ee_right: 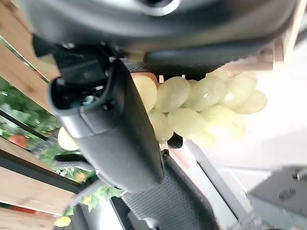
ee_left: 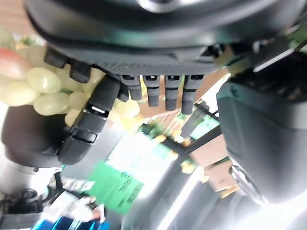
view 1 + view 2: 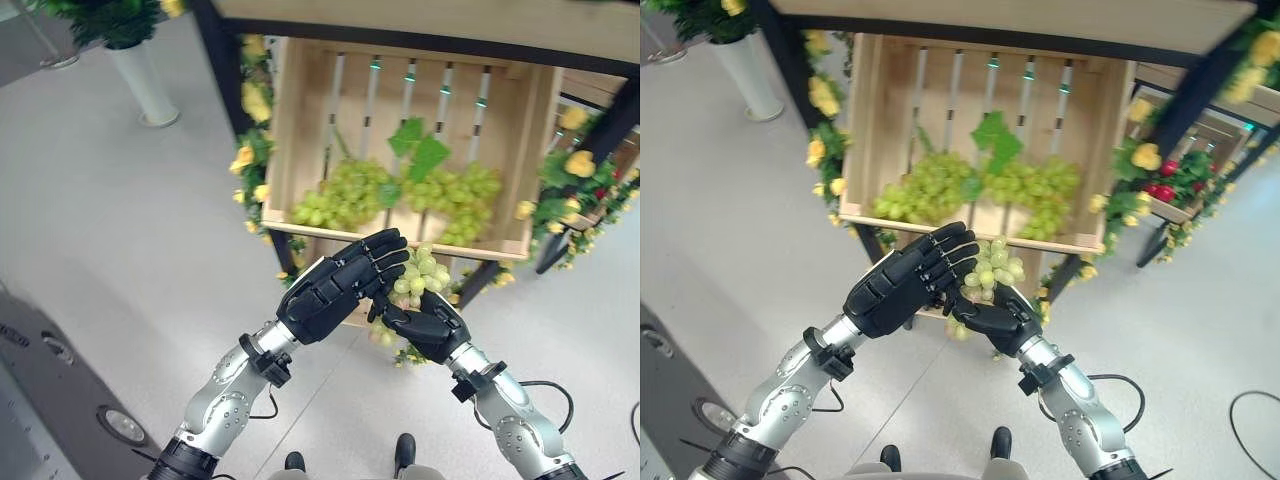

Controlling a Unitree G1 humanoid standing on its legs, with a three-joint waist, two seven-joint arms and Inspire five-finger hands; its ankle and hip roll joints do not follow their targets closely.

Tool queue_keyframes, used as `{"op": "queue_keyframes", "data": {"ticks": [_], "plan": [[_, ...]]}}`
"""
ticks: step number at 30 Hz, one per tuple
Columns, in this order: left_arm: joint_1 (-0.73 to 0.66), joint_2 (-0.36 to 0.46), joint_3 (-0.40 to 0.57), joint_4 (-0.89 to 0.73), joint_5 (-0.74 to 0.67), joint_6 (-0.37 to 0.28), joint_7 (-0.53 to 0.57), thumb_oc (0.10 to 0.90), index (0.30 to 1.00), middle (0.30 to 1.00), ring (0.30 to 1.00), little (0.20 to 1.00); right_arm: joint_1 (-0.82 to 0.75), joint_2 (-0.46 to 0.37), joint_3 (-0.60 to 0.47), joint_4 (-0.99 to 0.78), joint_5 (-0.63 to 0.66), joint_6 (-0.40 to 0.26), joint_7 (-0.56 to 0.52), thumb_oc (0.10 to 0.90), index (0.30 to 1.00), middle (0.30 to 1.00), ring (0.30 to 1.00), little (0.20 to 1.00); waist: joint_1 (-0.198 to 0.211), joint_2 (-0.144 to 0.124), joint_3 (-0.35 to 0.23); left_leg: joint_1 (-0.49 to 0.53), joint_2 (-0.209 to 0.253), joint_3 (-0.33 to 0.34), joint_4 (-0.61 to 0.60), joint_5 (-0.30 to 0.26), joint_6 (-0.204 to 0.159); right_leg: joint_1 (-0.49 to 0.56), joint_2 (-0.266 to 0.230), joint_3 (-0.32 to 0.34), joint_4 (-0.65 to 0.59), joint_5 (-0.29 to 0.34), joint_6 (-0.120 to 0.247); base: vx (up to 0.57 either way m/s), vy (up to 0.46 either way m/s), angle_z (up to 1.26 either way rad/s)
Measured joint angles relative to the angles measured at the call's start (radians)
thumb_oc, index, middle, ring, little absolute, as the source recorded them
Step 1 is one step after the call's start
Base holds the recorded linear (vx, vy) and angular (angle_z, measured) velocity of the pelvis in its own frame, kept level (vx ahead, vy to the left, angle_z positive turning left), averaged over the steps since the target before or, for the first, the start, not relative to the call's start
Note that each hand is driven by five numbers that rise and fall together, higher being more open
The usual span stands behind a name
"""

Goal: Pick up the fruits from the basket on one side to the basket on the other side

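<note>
Grapes in hand: one green bunch (image 3: 418, 277) sits between both hands, just in front of the wooden crate's front edge and above the floor.
Right hand (image 3: 428, 326): beneath the bunch, fingers and thumb curled round it, bearing it from below.
Left hand (image 3: 340, 285): laid against the bunch's side, fingers nearly straight, steadying and not clasping.
Source crate (image 3: 300, 110): wooden, tilted toward the robot; more green bunches (image 3: 400, 195) with leaves remain inside.
Step, judged: bunch lifted clear of the crate, transfer under way.
Next move, judged: close the left hand on it in front of the same crate, keeping the loose bunch supported from below.
</note>
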Motion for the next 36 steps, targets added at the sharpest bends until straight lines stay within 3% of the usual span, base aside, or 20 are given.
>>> {"op": "queue_keyframes", "data": {"ticks": [2, 4, 14, 22, 27, 36], "plan": [[-0.003, -0.019, -0.001, 0.004, 0.000, 0.001, 0.000, 0.800, 0.900, 0.900, 0.900, 0.900, -0.001, -0.007, -0.007, -0.003, 0.000, 0.000, 0.000, 0.400, 0.300, 0.300, 0.300, 0.300, -0.015, 0.001, -0.001, 0.000, 0.020, -0.016, 0.001, 0.001, -0.040, -0.001, 0.021, 0.000, -0.001, -0.001, -0.009, 0.03, -0.085, -0.06], [-0.002, -0.027, -0.002, 0.004, 0.000, 0.002, -0.002, 0.800, 0.900, 0.900, 0.900, 0.900, -0.001, -0.014, -0.011, -0.008, 0.004, 0.002, 0.000, 0.400, 0.300, 0.300, 0.300, 0.300, -0.026, 0.001, -0.001, -0.001, 0.021, -0.033, 0.004, 0.005, -0.054, -0.001, 0.024, 0.000, -0.001, 0.000, -0.011, 0.02, -0.042, 0.10], [-0.004, -0.021, 0.037, -0.008, 0.005, -0.008, -0.100, 0.800, 0.900, 0.900, 0.900, 0.900, -0.001, -0.048, -0.040, -0.098, 0.013, 0.046, 0.011, 0.400, 0.300, 0.300, 0.300, 0.300, -0.025, 0.008, -0.008, -0.001, -0.006, -0.028, 0.007, 0.006, -0.053, -0.007, -0.001, 0.016, -0.001, 0.011, -0.002, 0.03, 0.025, -0.01], [-0.061, 0.063, 0.106, -0.001, 0.197, -0.007, -0.281, 0.800, 0.900, 0.900, 0.900, 0.900, -0.001, -0.126, -0.041, -0.118, 0.047, 0.126, 0.048, 0.400, 0.300, 0.300, 0.300, 0.300, -0.026, 0.032, -0.026, 0.001, -0.007, -0.029, 0.006, 0.005, -0.053, -0.004, -0.002, 0.017, 0.000, 0.012, 0.000, 0.03, 0.043, 0.00], [-0.090, 0.119, 0.096, 0.006, 0.259, -0.007, -0.314, 0.800, 0.900, 0.900, 0.900, 0.900, -0.001, -0.160, -0.038, -0.118, 0.047, 0.186, 0.052, 0.400, 0.300, 0.300, 0.300, 0.300, -0.025, 0.051, -0.048, 0.002, -0.007, -0.030, 0.000, 0.005, -0.053, -0.003, -0.003, 0.017, -0.001, 0.012, 0.000, 0.01, 0.016, 0.00], [-0.063, 0.124, 0.138, 0.013, 0.169, -0.002, -0.359, 0.800, 0.900, 0.900, 0.900, 0.900, 0.009, -0.134, -0.039, -0.129, 0.081, 0.200, 0.068, 0.400, 0.300, 0.300, 0.300, 0.300, -0.022, 0.050, -0.049, 0.002, -0.007, -0.032, 0.001, 0.006, -0.054, -0.001, -0.003, 0.015, -0.001, 0.012, 0.000, 0.00, 0.000, 0.00]]}}
